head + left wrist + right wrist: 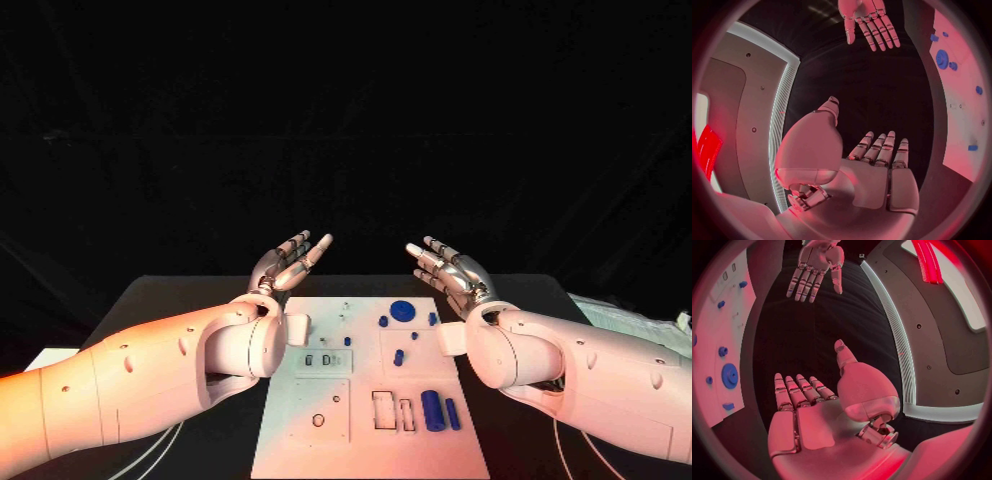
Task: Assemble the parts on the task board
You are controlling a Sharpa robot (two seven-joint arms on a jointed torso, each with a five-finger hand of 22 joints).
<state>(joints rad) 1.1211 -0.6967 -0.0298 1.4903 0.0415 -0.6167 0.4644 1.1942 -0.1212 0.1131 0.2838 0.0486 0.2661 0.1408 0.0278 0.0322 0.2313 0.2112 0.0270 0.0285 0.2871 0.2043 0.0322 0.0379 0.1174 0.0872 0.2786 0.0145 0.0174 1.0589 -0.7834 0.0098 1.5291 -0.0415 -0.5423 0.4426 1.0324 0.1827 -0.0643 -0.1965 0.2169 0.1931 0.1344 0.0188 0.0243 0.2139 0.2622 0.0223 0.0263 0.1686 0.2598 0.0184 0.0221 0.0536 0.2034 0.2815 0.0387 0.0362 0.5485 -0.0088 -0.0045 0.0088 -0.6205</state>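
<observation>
Flat white task board [310, 420] lies near of both raised hands; left hand [289, 262] and right hand [450, 265] spread wide, holding nothing.

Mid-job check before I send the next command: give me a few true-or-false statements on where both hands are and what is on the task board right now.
1. The left hand holds a blue part. False: it is open and holds nothing.
2. The right hand is open with its fingers apart. True.
3. Both hands hover beyond the far edge of the task board. True.
4. The blue gear lies on the black table beside the board. False: it is on the board, near its far end.
5. Two blue cylinders lie side by side near the board's near right corner. True.
</observation>
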